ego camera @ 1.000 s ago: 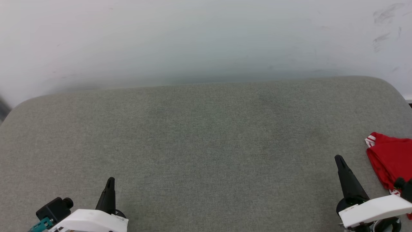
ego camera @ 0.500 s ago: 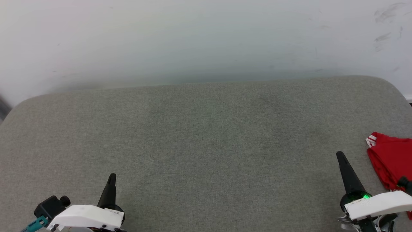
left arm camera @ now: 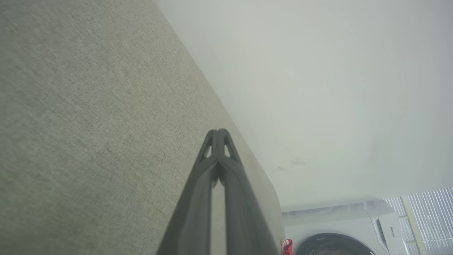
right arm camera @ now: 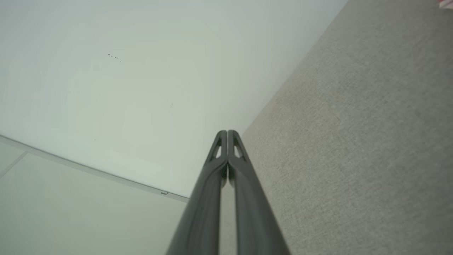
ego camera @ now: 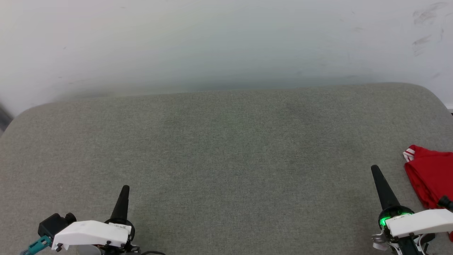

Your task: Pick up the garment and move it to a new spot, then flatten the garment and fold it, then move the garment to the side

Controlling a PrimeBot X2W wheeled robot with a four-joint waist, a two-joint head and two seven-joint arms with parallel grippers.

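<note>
At the right edge of the surface [ego camera: 226, 141] lay the garment [ego camera: 431, 177], with open room to its left; the left hand [ego camera: 124, 189] and right hand [ego camera: 374, 169] were fully closed, holding nothing.

Grey fabric surface [ego camera: 226, 141] w/ scuffed white wall [ego camera: 212, 42] behind (washer [left arm camera: 354, 223], blinds [left arm camera: 428, 212] beyond).

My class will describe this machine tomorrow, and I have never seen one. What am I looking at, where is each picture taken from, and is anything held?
This is a two-armed robot. The wide picture comes from its head camera, looking down on a grey cushioned surface. The other two come from wrist cameras, one on each arm. The left fingers and right fingers are pressed shut, holding nothing. A red garment with striped trim lies on the surface, to the right of the right fingers.
</note>
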